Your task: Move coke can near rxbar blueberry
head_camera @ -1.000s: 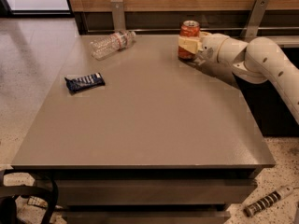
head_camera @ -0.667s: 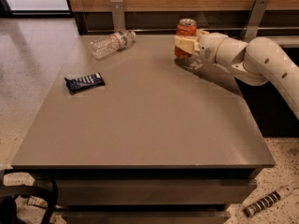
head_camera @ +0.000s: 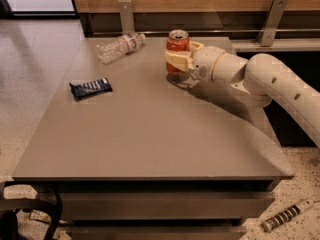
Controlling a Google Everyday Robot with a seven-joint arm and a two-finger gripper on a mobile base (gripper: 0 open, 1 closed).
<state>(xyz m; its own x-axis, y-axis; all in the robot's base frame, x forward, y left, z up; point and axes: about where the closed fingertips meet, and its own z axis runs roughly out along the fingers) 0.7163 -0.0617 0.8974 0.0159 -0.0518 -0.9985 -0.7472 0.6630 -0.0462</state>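
The rxbar blueberry [head_camera: 90,88] lies flat on the table [head_camera: 150,154], well apart from the gripper, toward the picture's left and nearer the camera. The gripper [head_camera: 179,60] is clenched around the upright coke can [head_camera: 178,40]. Judging by the shadow beneath, the can seems held just off the surface, ready to carry across. Beyond the gripper and leftward, a clear water bottle [head_camera: 120,45] lies on its side.

Cream gripper [head_camera: 181,57] at far side, right of centre, jaws on red, silver-topped coke can [head_camera: 176,45]. rxbar blueberry [head_camera: 90,88] dark blue, white lettering. Bottle [head_camera: 120,46] clear. Worktop [head_camera: 150,139] grey-brown.
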